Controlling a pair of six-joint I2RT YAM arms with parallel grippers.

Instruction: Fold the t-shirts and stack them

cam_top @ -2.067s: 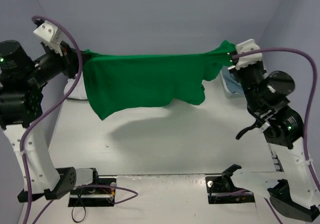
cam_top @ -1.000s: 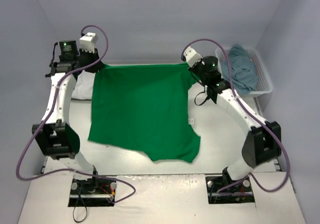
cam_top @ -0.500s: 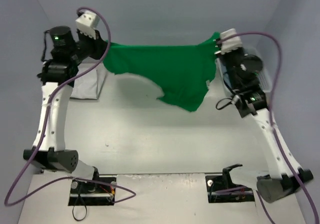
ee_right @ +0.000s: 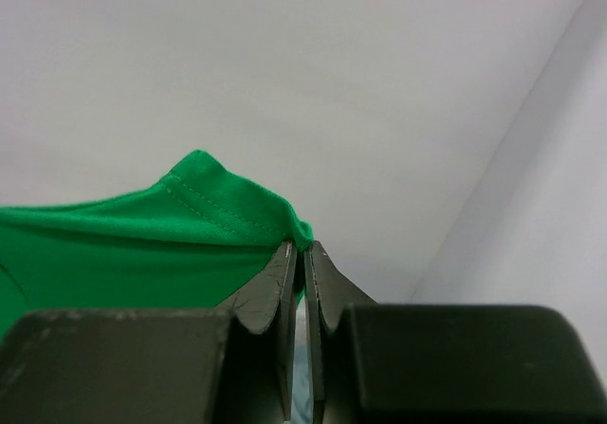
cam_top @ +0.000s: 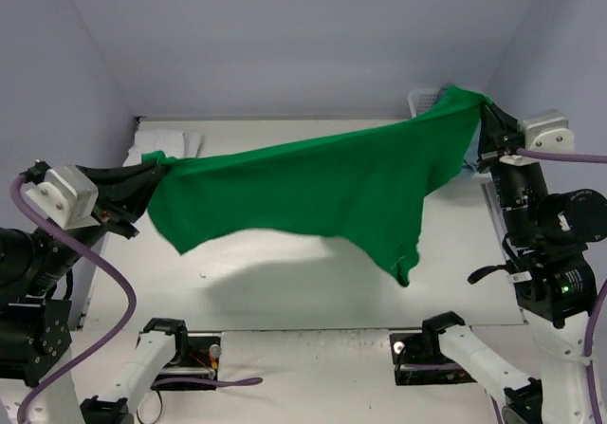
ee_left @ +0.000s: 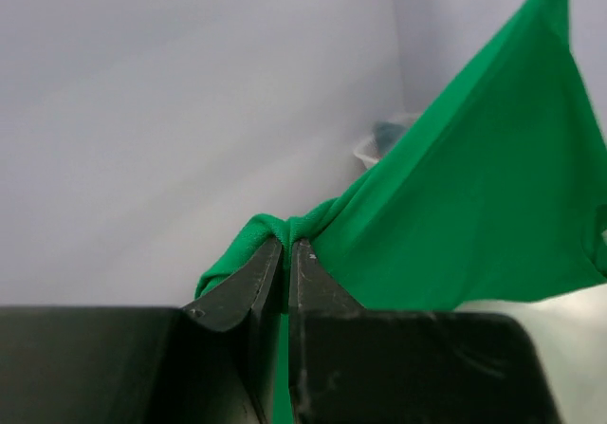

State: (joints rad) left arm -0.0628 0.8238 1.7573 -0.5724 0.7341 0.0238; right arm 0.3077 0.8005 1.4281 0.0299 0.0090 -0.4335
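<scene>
Green t-shirt [cam_top: 313, 182] hangs stretched in the air above the table's middle. Left gripper [cam_top: 144, 171] and right gripper [cam_top: 489, 116] are each clamped on one end of it. It is neither laid flat nor folded. One white t-shirt [cam_top: 171, 143] lies at the far-left corner and one basket [cam_top: 424, 100] stands at the far-right. Two shirts counted; folding and stacking appear to remain.

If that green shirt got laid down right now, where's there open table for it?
The broadest bare stretch of table lies right beneath the hanging green t-shirt, running from the near edge toward the far edge. The far corners are crowded: a folded white t-shirt at back left and a basket at back right.
</scene>
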